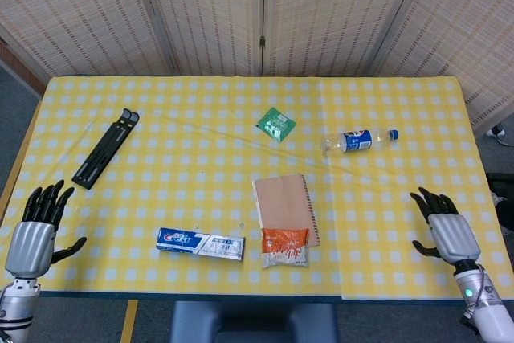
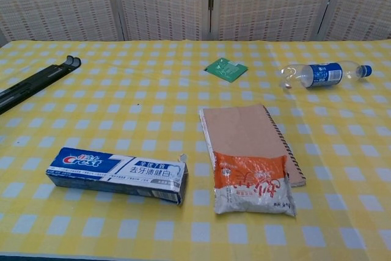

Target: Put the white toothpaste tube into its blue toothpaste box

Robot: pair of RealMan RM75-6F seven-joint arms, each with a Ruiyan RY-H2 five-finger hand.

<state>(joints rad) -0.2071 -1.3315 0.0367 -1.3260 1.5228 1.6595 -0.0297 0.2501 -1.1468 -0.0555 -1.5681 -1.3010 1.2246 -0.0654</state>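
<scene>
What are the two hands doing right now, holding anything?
Left hand: open, holding nothing, at the table's left edge.
Right hand: open, holding nothing, at the table's right edge.

Glossy blue cardboard toothpaste box (image 2: 117,175), clear plastic bottle (image 2: 320,74), matt brown paper notebook (image 2: 247,133), yellow checked cloth surface (image 2: 140,96).
</scene>
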